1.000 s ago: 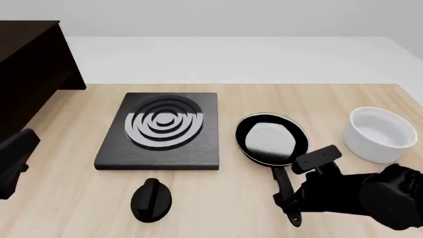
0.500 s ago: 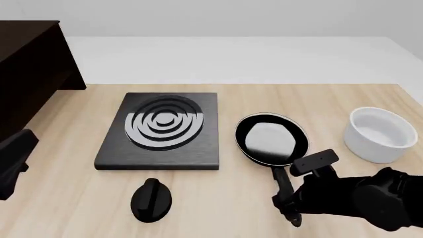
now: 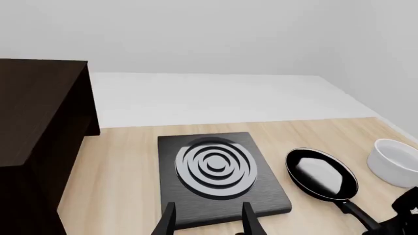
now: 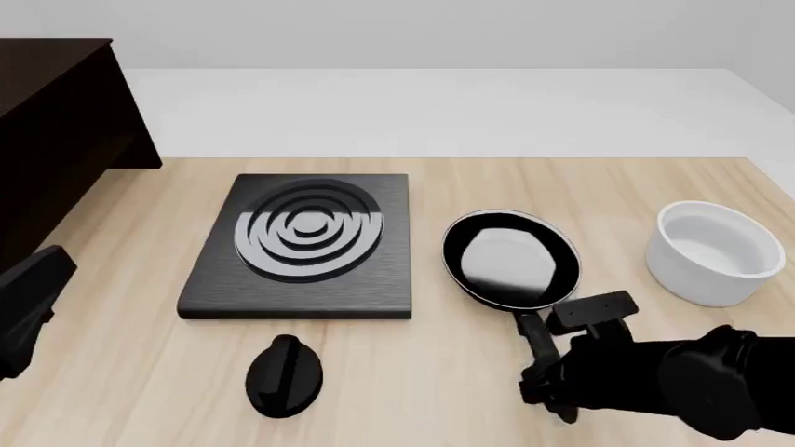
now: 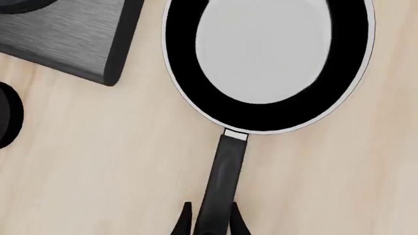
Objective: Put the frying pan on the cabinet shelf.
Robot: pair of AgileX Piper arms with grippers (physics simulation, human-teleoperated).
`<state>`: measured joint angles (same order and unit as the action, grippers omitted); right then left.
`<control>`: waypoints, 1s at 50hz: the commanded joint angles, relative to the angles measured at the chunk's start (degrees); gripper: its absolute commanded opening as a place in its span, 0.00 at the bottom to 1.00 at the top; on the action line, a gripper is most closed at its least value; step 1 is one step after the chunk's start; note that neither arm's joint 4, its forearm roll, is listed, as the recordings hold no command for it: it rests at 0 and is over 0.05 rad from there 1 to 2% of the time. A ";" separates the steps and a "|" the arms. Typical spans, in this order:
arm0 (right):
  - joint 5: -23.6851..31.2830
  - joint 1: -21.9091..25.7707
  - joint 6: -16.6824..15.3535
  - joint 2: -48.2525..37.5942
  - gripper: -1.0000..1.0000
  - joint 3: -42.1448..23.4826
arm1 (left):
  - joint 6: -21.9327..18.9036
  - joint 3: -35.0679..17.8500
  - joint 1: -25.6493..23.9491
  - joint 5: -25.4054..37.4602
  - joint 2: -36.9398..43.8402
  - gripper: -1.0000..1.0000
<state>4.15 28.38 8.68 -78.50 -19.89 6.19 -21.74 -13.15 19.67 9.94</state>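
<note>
Your right gripper (image 5: 209,226) was clamped on the handle of the frying pan (image 4: 511,262), fingers tight against both sides, well back from the bowl. The pan lay flat on the table (image 4: 125,372), just right of the burner plate (image 4: 304,244), with the white bowl (image 4: 712,252) farther right. Your left gripper (image 3: 207,223) hung with its fingers spread wide, holding nothing, nearer you than the burner plate. The cabinet (image 4: 56,121) stood left of the burner plate, well apart from the pan.

Right arm (image 4: 677,382): matte black, bulky rounded housing, small blocky bracket on top; left arm (image 4: 28,303): black, flat angular link; jaws thin, black, tapered.
</note>
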 commanded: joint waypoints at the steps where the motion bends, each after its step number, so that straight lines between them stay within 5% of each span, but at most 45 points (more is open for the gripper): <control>1: -0.04 0.16 0.11 0.44 0.00 0.24 | -0.12 -0.09 -0.14 0.13 0.07 1.00; 16: 1.98 -6.62 -3.96 4.57 0.00 -0.14 | -0.63 0.59 -0.52 -0.45 0.19 1.00; 40: 8.97 -9.53 -11.26 16.69 0.00 -4.19 | -1.57 0.53 -0.90 -0.44 -0.03 1.00; 43: 8.73 -9.83 -17.02 18.60 0.00 -4.06 | -0.93 0.31 -0.72 -0.26 0.00 1.00; 45: 8.96 -9.69 -13.00 18.82 0.00 -4.74 | -0.98 0.21 -0.70 -0.25 0.08 1.00; 48: 9.06 -10.20 -15.82 20.51 0.00 -5.47 | 5.21 -1.25 -1.22 0.77 -0.42 1.00; 50: 9.29 -10.06 -15.51 20.37 0.00 -5.95 | 0.11 -2.37 -0.53 1.25 -0.18 1.00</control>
<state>12.57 19.06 -4.36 -62.25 -22.97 6.51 -22.01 -13.98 19.76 9.86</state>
